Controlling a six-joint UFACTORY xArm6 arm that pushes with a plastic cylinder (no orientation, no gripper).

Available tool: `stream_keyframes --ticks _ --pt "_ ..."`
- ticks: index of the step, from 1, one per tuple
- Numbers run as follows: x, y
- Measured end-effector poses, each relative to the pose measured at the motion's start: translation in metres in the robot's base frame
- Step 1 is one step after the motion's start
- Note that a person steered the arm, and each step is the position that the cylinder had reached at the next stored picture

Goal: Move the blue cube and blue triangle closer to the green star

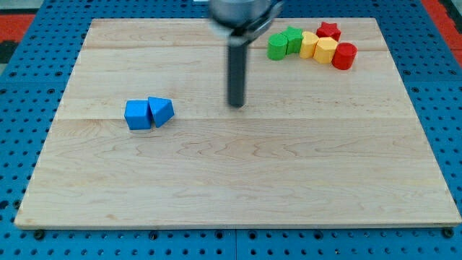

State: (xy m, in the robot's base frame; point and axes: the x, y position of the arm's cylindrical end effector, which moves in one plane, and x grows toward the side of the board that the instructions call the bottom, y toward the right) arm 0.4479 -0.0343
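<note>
A blue cube [137,115] and a blue triangle [161,111] sit touching each other at the left middle of the wooden board [231,180]. My tip [237,105] rests on the board to the right of the triangle, about a hundred pixels away, touching no block. Two green blocks lie at the view's top right: a rounded one [277,47] and a star-like one [293,40] right beside it. They are far from the blue blocks, up and to the right of my tip.
Beside the green blocks stand two yellow blocks [309,45] [326,50], a red star [328,30] and a red cylinder [343,56], all packed in one cluster. A blue pegboard [22,87] surrounds the board.
</note>
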Motion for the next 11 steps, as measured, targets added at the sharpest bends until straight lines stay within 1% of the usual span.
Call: stream_keyframes --ticks 1,2,3,4,5,6,7,9,11 --pt "0.032 -0.148" --pt "0.022 -0.236" --pt "0.006 -0.183" --pt "-0.003 -0.102" --pt "-0.038 -0.041" --pt "-0.058 0.007" --pt "-0.059 0.071" --pt "-0.075 0.151" --pt "-0.109 0.165"
